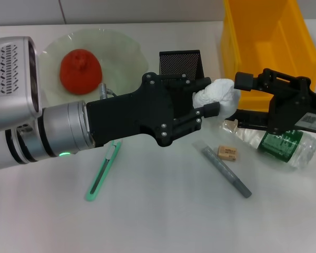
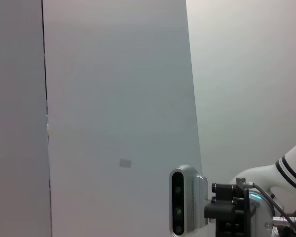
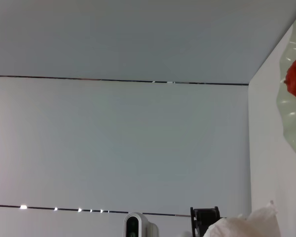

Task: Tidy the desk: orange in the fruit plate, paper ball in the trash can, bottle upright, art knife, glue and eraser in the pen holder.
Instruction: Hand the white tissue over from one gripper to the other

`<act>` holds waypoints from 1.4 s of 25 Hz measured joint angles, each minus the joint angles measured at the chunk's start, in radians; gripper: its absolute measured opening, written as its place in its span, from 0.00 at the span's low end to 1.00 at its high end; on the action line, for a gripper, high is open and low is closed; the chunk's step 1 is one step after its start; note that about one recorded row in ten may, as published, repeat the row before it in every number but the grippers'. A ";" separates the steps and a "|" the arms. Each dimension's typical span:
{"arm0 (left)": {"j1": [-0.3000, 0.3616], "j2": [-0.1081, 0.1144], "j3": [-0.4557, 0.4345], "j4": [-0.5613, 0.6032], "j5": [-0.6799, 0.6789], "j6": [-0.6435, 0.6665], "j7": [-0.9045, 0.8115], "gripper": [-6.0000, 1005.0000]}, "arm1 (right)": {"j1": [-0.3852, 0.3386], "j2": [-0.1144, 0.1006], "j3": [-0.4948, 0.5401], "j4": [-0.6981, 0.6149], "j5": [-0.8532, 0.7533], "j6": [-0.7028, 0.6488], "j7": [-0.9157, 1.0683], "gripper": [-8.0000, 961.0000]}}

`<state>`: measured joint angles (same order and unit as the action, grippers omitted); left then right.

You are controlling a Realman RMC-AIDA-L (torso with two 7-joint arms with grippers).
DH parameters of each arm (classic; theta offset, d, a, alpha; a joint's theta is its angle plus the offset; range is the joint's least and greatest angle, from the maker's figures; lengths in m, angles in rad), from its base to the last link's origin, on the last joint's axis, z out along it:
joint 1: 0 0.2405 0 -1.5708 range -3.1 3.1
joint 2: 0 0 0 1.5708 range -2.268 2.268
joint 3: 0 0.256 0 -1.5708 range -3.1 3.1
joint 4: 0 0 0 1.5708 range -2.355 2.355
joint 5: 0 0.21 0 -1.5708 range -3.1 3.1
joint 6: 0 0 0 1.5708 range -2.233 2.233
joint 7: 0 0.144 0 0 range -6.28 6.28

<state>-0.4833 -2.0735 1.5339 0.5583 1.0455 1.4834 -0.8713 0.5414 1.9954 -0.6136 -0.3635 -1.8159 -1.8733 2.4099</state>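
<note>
A: Where is the paper ball (image 1: 219, 98)?

B: Up off the desk, mid-scene, just in front of the pen holder (image 1: 181, 65). The left gripper (image 1: 207, 96) has its fingers clamped on the ball's near side. The right gripper (image 1: 241, 95) is at the ball's other side, touching or very nearly; its fingers are parted, not yet closed on it.

A: A handover, then?

B: That is my reading. The yellow bin (image 1: 267, 43) stands at the far right, on the right arm's side, so passing the ball across makes sense.

A: How should it go?

B: The right gripper should get a firm hold on the crumpled bulk, not a loose flap, before the left lets go. Paper gives under pressure, so it should close well in. Then the left should open fully and draw straight back, so it does not drag the ball along.

A: Anything in the way?

B: The bottle (image 1: 279, 146) lies on its side under the right arm, so that arm should stay high on the way to the bin. The pen holder is close behind the ball too.

A: And the rest?

B: The orange (image 1: 80, 71) already sits in the plate (image 1: 121, 45). The knife (image 1: 102, 171), glue (image 1: 226, 171) and eraser (image 1: 227, 153) still lie on the desk (image 1: 158, 221).
</note>
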 joint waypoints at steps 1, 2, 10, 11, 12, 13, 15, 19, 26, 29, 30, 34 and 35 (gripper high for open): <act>0.000 0.001 0.000 0.000 0.000 0.000 0.000 0.38 | -0.001 -0.001 0.000 0.000 0.001 0.000 0.000 0.82; 0.002 0.001 -0.001 0.000 0.000 0.000 0.000 0.38 | -0.001 -0.002 0.001 0.000 0.002 -0.001 -0.001 0.81; 0.003 0.001 -0.006 0.000 0.000 0.001 0.001 0.37 | -0.008 -0.005 0.006 0.000 0.007 -0.005 -0.002 0.67; 0.003 0.001 -0.006 0.000 0.000 0.001 0.001 0.37 | -0.008 -0.005 0.006 0.000 0.007 -0.005 -0.002 0.64; 0.003 0.001 -0.006 0.000 0.000 0.001 0.001 0.37 | -0.008 -0.005 0.006 0.000 0.007 -0.005 -0.002 0.62; 0.003 0.001 -0.006 0.000 0.000 0.001 0.001 0.37 | -0.008 -0.005 0.006 0.000 0.007 -0.005 -0.002 0.62; 0.002 0.001 -0.004 0.000 0.000 0.001 0.001 0.37 | -0.008 -0.005 0.005 0.000 0.007 -0.005 -0.002 0.62; 0.000 0.001 -0.001 0.000 0.000 0.000 0.001 0.37 | -0.007 -0.005 0.002 0.000 0.007 0.001 -0.002 0.62; -0.002 0.001 0.000 0.000 0.001 -0.001 0.000 0.37 | -0.004 -0.004 0.000 0.000 0.003 0.003 -0.002 0.62; -0.003 0.001 0.000 0.000 0.000 -0.001 0.000 0.37 | -0.004 -0.004 0.000 0.000 0.002 0.003 -0.002 0.61; -0.003 0.001 0.000 0.000 0.000 -0.001 0.000 0.37 | -0.004 -0.004 0.000 0.000 0.002 0.003 -0.002 0.61; -0.004 0.001 0.000 0.000 0.001 -0.002 0.000 0.37 | -0.007 -0.004 0.007 0.000 0.001 0.005 -0.002 0.57; -0.004 0.001 0.000 0.000 0.001 -0.002 0.000 0.37 | -0.007 -0.004 0.007 0.000 0.001 0.006 -0.002 0.56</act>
<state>-0.4878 -2.0724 1.5339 0.5584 1.0460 1.4816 -0.8713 0.5343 1.9912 -0.6063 -0.3635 -1.8144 -1.8670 2.4083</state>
